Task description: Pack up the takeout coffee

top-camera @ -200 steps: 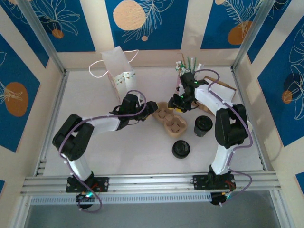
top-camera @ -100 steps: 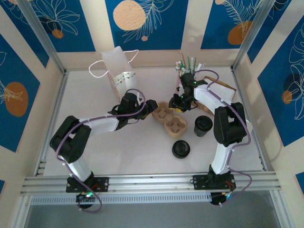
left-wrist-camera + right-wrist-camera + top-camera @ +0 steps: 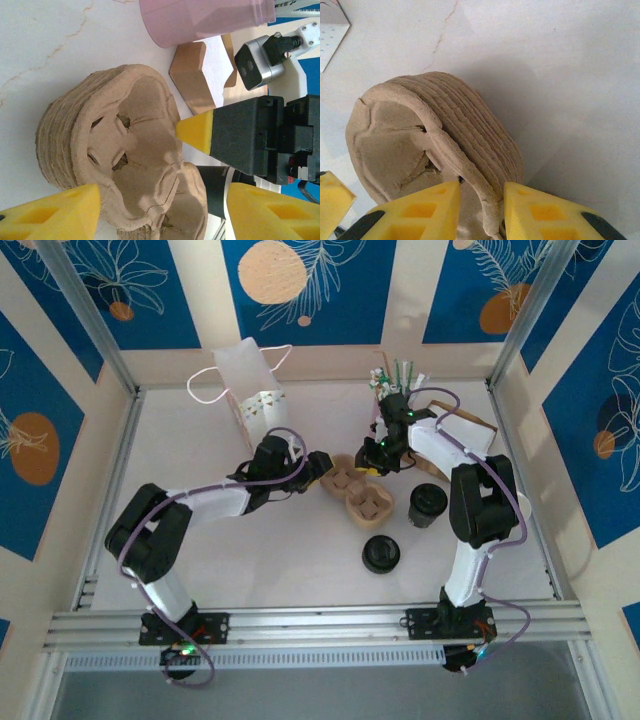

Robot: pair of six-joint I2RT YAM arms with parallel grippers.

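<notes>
Right wrist view showed your right gripper (image 3: 481, 189) pinching the pulp cup carrier (image 3: 440, 135) rim. Your left gripper (image 3: 162, 205) gaped, gripping nothing. The takeout coffee (image 3: 428, 503) stood upright and dark-topped nearby.

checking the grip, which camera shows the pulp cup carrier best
Right wrist: the cup carrier is close up, its ridged stacked rim between the yellow fingers of the right gripper. Left wrist shows its open pockets, partly cut off at the frame's lower edge. Top external shows it small, between both arms.
</notes>
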